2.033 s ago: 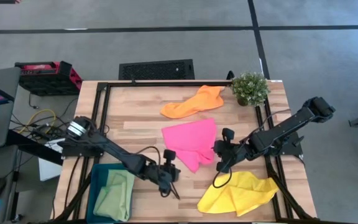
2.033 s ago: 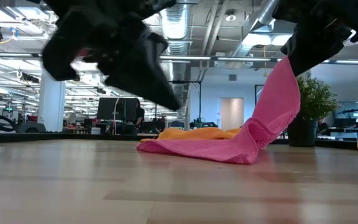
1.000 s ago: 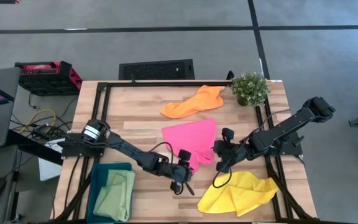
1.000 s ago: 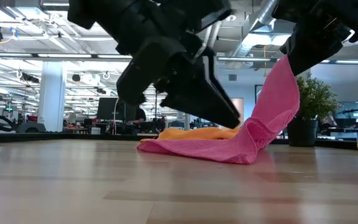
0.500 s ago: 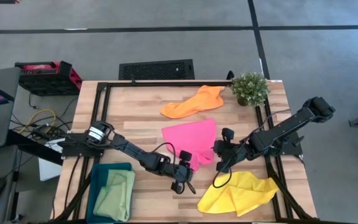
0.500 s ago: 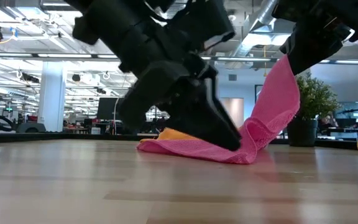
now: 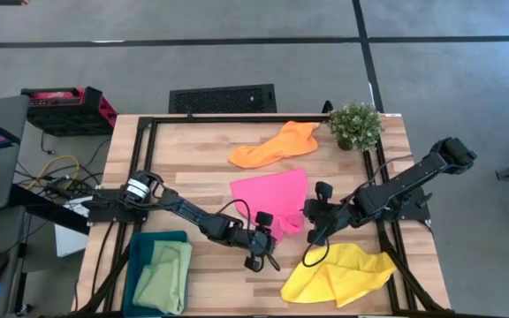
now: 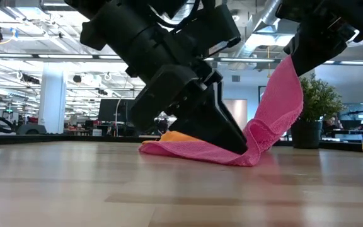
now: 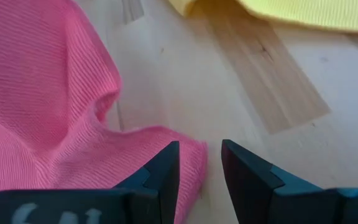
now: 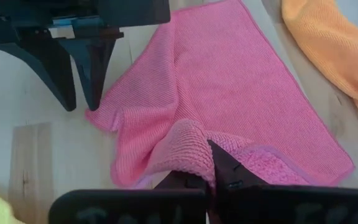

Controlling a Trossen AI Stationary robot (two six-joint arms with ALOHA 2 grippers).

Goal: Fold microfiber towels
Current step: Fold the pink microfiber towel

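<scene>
The hot pink towel [image 7: 270,196] lies mid-table, its right near part raised to my right gripper [image 10: 211,163], which is shut on it. My left gripper [image 9: 201,158] is open and low over the table. Its fingers stand on either side of the pink towel's near corner [image 9: 194,155]. The orange towel [image 7: 277,144] lies flat near the far edge. The yellow towel [image 7: 338,274] lies crumpled at the near right. The light green towel [image 7: 162,276] rests in the teal bin [image 7: 140,243]. My right gripper pinches a bunched edge of the pink towel [image 10: 191,144] between its two fingers, slanting down from the table's right. That part is lifted, and the cloth slopes up from the table to the fingers [image 8: 282,94]. The rest lies on the wood. My left gripper's fingers flank the near corner; I cannot tell whether they touch it.
A potted plant [image 7: 356,124] stands at the far right corner. Black frame rails [image 7: 148,168] run along the table's left, far and right sides. Bare wood [image 7: 219,283] shows between the bin and the yellow towel.
My left gripper has gone toward the table's right, up to the pink towel's near corner, and has sunk close to the table, opening partway. The pink towel and my right gripper have kept still.
</scene>
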